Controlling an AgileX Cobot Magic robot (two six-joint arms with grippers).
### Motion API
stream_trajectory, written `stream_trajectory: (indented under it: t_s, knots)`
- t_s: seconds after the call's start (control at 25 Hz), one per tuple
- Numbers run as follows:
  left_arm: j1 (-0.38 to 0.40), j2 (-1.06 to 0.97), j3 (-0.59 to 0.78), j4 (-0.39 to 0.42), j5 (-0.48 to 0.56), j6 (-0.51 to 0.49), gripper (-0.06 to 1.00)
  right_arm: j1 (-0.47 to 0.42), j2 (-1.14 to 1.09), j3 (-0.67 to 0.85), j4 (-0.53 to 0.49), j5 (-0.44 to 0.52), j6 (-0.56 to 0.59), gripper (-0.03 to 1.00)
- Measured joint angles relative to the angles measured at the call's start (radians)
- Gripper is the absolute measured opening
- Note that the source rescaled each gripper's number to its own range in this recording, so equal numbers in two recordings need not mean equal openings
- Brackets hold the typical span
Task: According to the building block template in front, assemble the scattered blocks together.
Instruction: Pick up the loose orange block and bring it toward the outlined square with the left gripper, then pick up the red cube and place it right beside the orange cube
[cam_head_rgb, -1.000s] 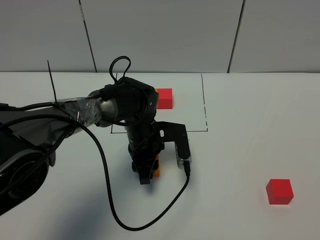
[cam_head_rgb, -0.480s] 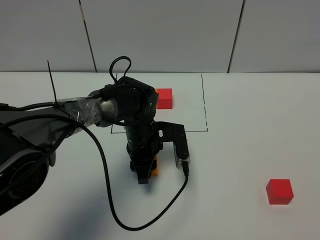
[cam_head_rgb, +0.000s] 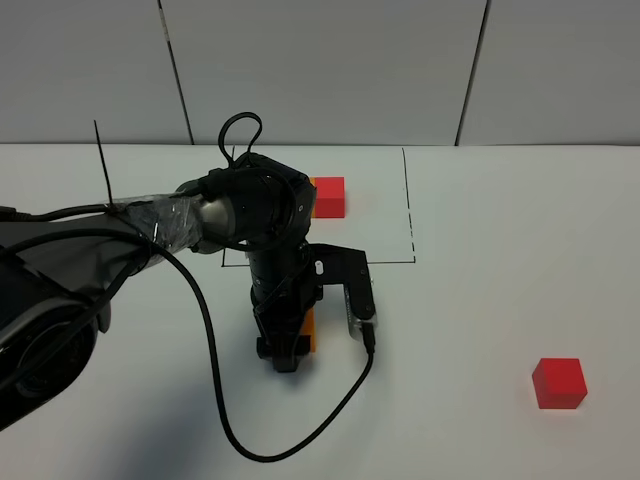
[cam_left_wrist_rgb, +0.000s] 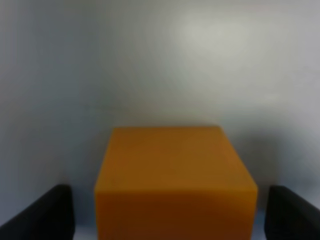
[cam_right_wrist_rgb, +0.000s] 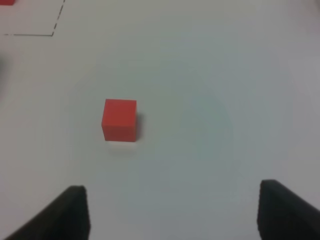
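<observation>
Orange cube (cam_left_wrist_rgb: 175, 170) sits inside left gripper (cam_left_wrist_rgb: 170, 212) (seemingly untouched); jaws parted.

template outline (cam_head_rgb: 390, 262): on the table (cam_head_rgb: 520, 220), at 12 o'clock from the table's middle, toward the back wall.
template pair (cam_head_rgb: 329, 196): inside the outline near its middle; its left half is hidden behind the left arm.
nearer loose cube (cam_head_rgb: 309, 331): on the table at 6 o'clock from the pair, outside the outline's front line.
left gripper (cam_left_wrist_rgb: 167, 212): straddles the nearer loose cube, one finger on either side, a gap at each.
farther loose cube (cam_head_rgb: 559, 383): on the table at 4 o'clock from the outline, well apart from everything else.
right gripper (cam_right_wrist_rgb: 177, 210): above the table, with the farther loose cube ahead of its fingers, not between them.
cable (cam_head_rgb: 250, 440): attached to the left arm, looping through the air in front of the left gripper.
</observation>
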Motion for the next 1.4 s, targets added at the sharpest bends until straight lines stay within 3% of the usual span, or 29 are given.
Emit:
stream_trajectory:
  t_s: [0.2, 0.48, 0.72, 0.92, 1.16, 1.4]
  knots:
    - [0.000, -0.007, 0.000, -0.007, 0.004, -0.051, 1.00, 0.000, 0.000, 0.000, 0.000, 0.000, 0.000, 0.43]
    - [0.000, -0.117, 0.007, -0.020, 0.063, -0.116, 1.00, 0.000, 0.000, 0.000, 0.000, 0.000, 0.000, 0.43]
    - [0.000, -0.272, 0.007, -0.032, -0.002, -0.297, 1.00, 0.000, 0.000, 0.000, 0.000, 0.000, 0.000, 0.43]
    - [0.009, -0.348, 0.007, 0.090, -0.015, -0.483, 1.00, 0.000, 0.000, 0.000, 0.000, 0.000, 0.000, 0.43]
    - [0.120, -0.405, 0.007, 0.135, 0.020, -0.596, 1.00, 0.000, 0.000, 0.000, 0.000, 0.000, 0.000, 0.43]
    - [0.295, -0.491, 0.007, 0.035, 0.059, -0.629, 1.00, 0.000, 0.000, 0.000, 0.000, 0.000, 0.000, 0.43]
